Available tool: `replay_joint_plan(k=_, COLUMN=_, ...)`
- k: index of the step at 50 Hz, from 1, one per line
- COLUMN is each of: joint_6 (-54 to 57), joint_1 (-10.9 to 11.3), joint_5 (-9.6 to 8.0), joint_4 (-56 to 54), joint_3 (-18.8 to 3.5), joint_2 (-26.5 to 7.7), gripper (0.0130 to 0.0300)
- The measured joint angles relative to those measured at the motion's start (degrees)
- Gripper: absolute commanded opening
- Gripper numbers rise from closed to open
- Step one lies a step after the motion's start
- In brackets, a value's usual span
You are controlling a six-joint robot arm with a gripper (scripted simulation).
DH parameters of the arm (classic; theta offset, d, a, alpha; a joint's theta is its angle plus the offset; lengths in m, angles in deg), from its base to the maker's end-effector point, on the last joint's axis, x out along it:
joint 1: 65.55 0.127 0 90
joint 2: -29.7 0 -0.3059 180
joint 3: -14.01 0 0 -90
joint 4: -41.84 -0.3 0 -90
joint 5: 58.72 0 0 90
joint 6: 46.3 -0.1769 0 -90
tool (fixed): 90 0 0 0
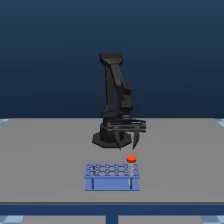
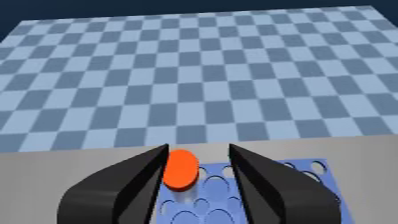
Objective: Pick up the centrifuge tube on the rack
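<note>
Pincer (image 2: 197, 167) spread wide, gripping nothing, poised above orange-capped centrifuge tube (image 1: 131, 160) seated in blue rack (image 1: 112, 176) at its 2 o'clock corner on grey counter (image 1: 45, 150): approach nearly complete, descent, closing and lift outstanding.

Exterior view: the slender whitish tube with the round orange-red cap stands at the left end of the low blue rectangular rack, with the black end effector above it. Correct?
Not quite. In the exterior view the slender whitish tube with the round orange-red cap stands at that view's right end of the low blue rectangular rack, not the left. The black end effector is indeed above it.
</note>
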Motion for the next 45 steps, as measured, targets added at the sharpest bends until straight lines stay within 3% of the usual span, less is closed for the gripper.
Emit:
replay_joint_plan(k=22, joint_6=8.5, joint_1=1.4, joint_5=-1.02, joint_4=-7.8, joint_3=-4.0, joint_2=-4.2, gripper=0.03)
replay_joint_plan(k=45, joint_6=8.2, joint_1=1.7, joint_5=-1.2, joint_4=-6.9, joint_3=-4.4, joint_2=-5.0, gripper=0.03)
